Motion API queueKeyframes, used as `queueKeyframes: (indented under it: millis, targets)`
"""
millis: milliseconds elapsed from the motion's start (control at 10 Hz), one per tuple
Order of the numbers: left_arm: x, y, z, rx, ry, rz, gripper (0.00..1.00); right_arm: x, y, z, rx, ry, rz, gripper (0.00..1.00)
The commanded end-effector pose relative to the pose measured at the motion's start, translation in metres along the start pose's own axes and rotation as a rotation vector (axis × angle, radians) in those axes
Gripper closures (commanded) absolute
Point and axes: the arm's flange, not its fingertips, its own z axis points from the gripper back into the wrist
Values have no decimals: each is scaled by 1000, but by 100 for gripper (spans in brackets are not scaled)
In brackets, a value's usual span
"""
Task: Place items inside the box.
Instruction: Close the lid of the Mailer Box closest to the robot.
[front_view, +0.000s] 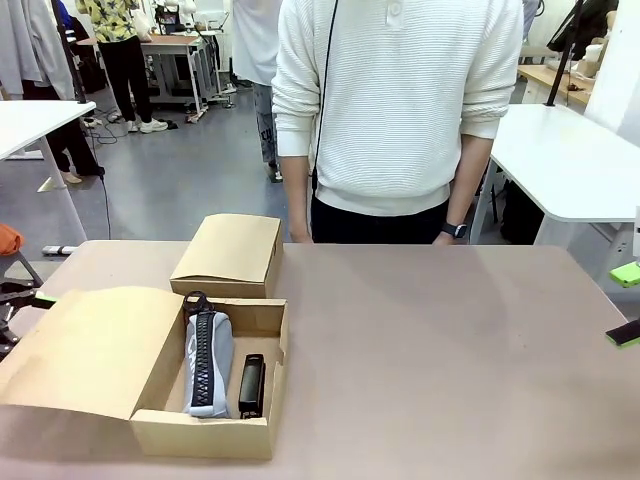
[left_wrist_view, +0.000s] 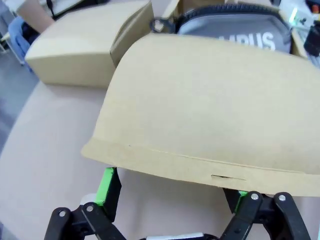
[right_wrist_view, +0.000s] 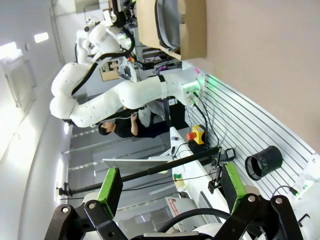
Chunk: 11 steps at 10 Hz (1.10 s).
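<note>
An open cardboard box (front_view: 200, 432) sits at the table's near left, its lid flap (front_view: 85, 350) folded out to the left. Inside lie a grey pouch (front_view: 210, 362) and, to its right, a black stapler (front_view: 251, 385). In the left wrist view the pouch (left_wrist_view: 235, 30) shows white "CAMPUS" lettering beyond the flap (left_wrist_view: 210, 110). My left gripper (left_wrist_view: 172, 192) is open, its green pads just under the flap's free edge and holding nothing; it also shows at the left edge (front_view: 20, 305). My right gripper (right_wrist_view: 170, 185) is open and empty, at the table's right edge (front_view: 624, 303).
A second, closed cardboard box (front_view: 228, 252) stands just behind the open one. A person in a white sweater (front_view: 395, 110) stands at the far side, hands below the table edge. The bare table (front_view: 450, 370) stretches to the right of the boxes.
</note>
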Motion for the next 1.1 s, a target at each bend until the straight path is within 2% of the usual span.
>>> queueKeyframes:
  millis: [0,100,300,600,800,1000]
  targets:
    - [8,0,12,39,-77,-57,0,0,6,3,15,-4,-17,0]
    - [20,-3,18,55,-134,-77,0,0,6,3,15,-4,-17,0]
    - [45,-14,19,4,-280,-112,0,0,6,3,15,-4,-17,0]
    - [88,-26,10,17,-417,-156,0,0,6,3,15,-4,-17,0]
    - [125,-37,-14,-4,-434,-188,0,0,6,3,15,-4,-17,0]
    - [149,-52,-70,-58,-359,-189,0,0,6,3,15,-4,-17,0]
